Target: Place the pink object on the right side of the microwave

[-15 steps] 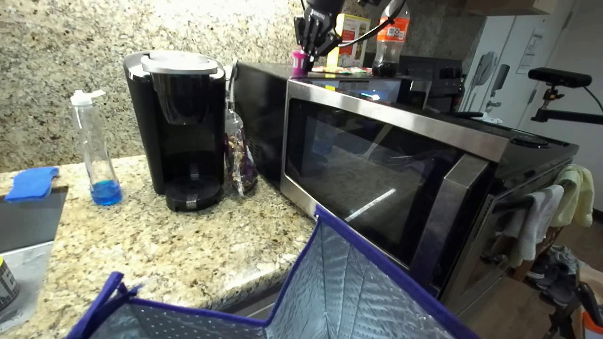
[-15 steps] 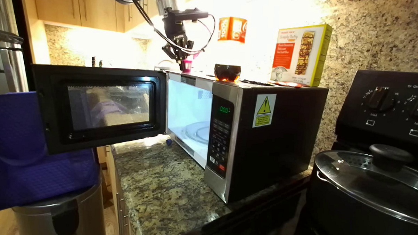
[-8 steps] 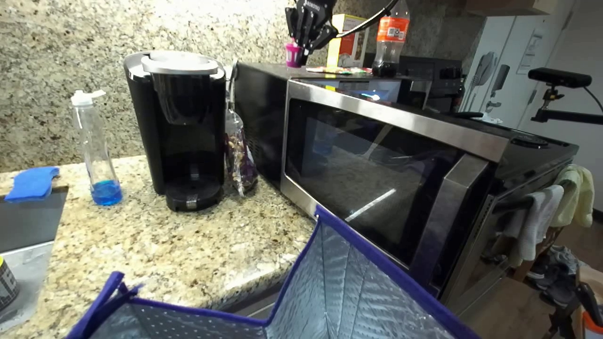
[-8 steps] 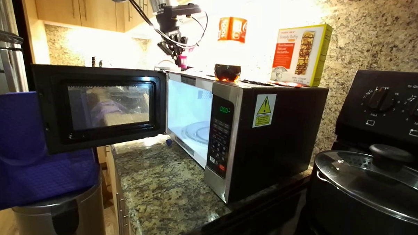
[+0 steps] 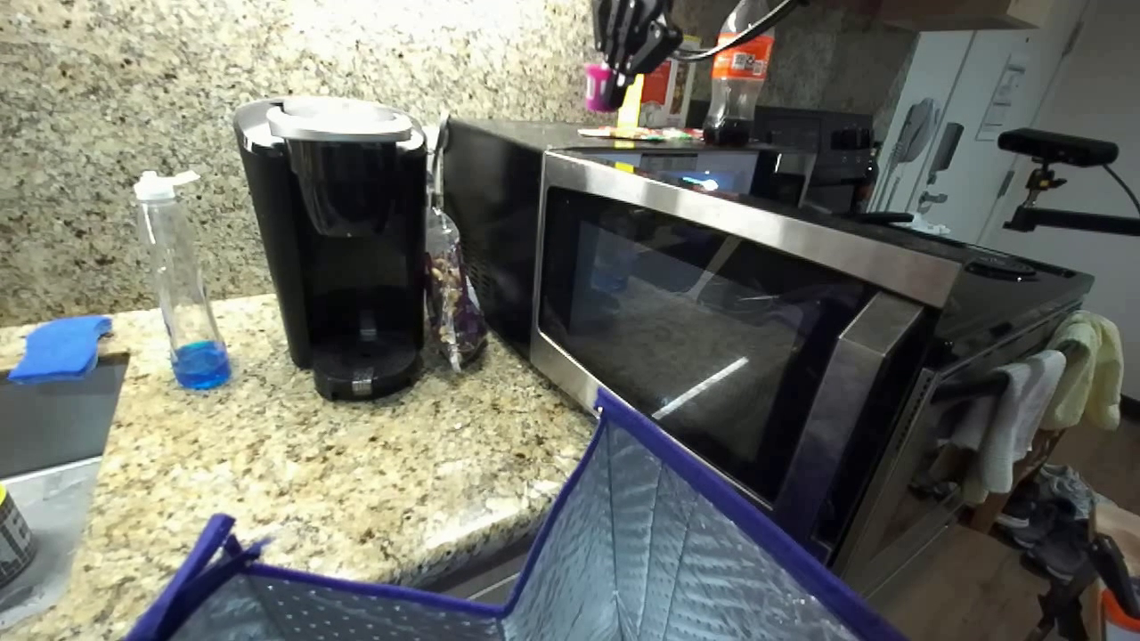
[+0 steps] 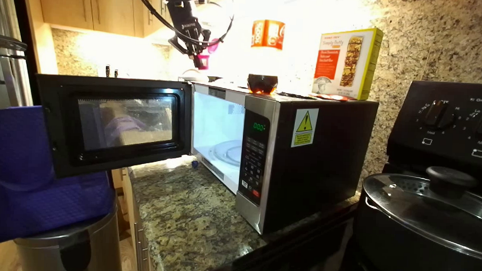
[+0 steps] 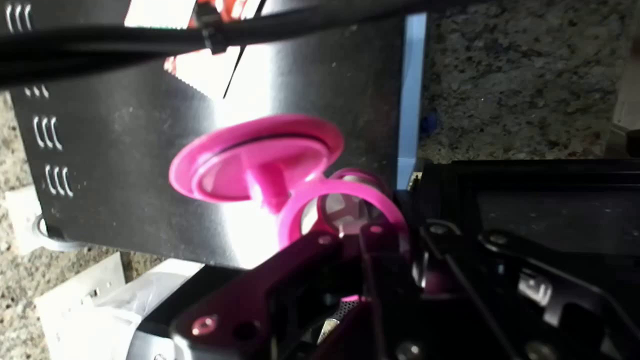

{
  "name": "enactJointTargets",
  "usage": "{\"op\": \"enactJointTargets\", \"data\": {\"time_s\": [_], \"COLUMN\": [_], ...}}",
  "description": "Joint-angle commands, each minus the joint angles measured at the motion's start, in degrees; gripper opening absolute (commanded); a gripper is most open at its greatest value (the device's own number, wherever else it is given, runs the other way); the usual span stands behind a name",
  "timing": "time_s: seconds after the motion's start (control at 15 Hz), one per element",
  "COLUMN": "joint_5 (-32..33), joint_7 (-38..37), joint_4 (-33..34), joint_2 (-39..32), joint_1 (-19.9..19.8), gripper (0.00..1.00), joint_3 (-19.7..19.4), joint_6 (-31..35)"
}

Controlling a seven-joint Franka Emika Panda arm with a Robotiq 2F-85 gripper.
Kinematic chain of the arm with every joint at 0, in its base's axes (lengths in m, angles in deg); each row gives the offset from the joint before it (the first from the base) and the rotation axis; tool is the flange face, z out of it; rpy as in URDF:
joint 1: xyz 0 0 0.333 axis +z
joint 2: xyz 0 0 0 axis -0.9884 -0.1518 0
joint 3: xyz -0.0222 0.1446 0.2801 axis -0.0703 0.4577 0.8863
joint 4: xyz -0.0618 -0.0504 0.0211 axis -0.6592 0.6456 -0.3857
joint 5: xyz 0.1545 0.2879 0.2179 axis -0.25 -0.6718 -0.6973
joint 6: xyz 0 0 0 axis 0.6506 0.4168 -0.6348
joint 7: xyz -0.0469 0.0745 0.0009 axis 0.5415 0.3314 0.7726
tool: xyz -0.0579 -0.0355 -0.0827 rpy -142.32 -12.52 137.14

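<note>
The pink object (image 5: 598, 87) is a small magenta cup with a ring rim and an open round lid, both clear in the wrist view (image 7: 270, 155). My gripper (image 5: 611, 93) is shut on the cup's side and holds it in the air above the microwave's top, apart from it. It also shows held in an exterior view (image 6: 203, 62). The fingertips are mostly hidden in the wrist view behind the finger links. The microwave (image 6: 316, 154) is black and steel, with its door (image 6: 113, 125) swung wide open and its inside lit.
On the microwave's top stand a red-labelled soda bottle (image 5: 741, 71), a yellow snack-bar box (image 6: 345, 63) and flat red wrappers (image 5: 641, 133). A coffee maker (image 5: 343, 240) stands beside it. A cooking pot (image 6: 426, 230) and a blue insulated bag (image 5: 668, 534) are nearby.
The gripper has lifted the pink object up off the microwave's top. In the exterior views it shifted a little sideways as it rose. The microwave, bottle and box have not moved.
</note>
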Motion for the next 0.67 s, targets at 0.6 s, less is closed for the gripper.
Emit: {"op": "enactJointTargets", "data": {"time_s": [0.6], "joint_5": [-6.95], "joint_7": [-17.56], "joint_4": [-28.90], "joint_2": [21.03], "joint_1": [-7.42], "gripper": [0.10], "joint_3": [-3.50], "joint_6": [8.41]}}
